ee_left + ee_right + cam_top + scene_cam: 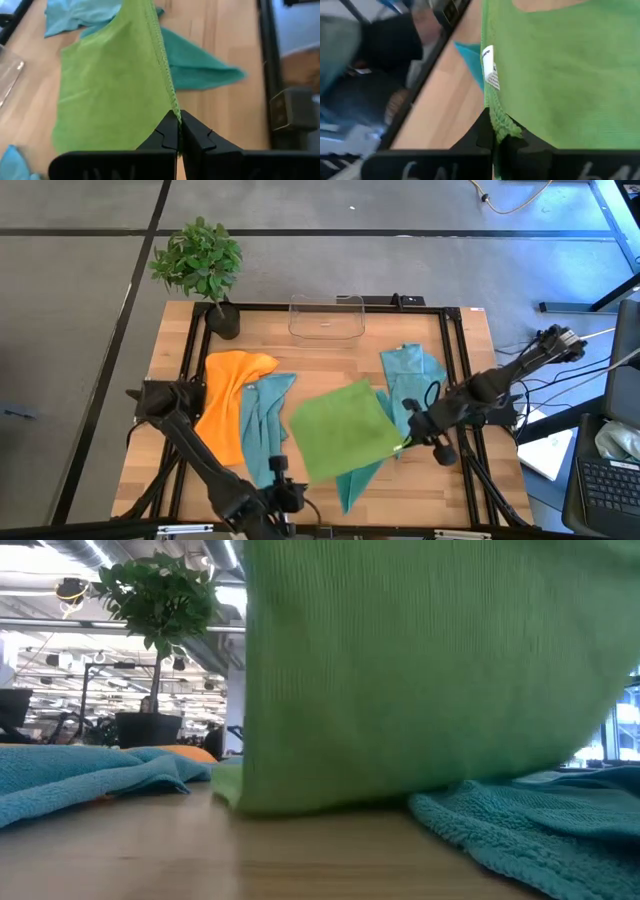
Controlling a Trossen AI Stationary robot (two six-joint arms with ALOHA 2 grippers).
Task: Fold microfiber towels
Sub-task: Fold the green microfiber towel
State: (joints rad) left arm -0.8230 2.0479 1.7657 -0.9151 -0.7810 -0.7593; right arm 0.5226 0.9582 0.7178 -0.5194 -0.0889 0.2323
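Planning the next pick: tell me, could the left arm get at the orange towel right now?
Probably not yet: the left gripper is shut on the green towel. The orange towel lies uncovered on its side, so releasing first would leave the way free.

The wooden worktop (170, 380) has a black frame (452, 355) running round its edges. At about 11 o'clock on it stands a small leafy plant (198, 260) in a dark pot (223, 321); in the low view the same plant (158, 595) rises at the far side against the room's ceiling lights. At 12 o'clock, close to the far edge, sits a clear plastic bin (327, 318). Off the worktop at 3 o'clock, cables (560, 385) trail over the grey floor (80, 280), and at about 4 o'clock a keyboard (610, 485) lies beside a white sheet (545, 455).
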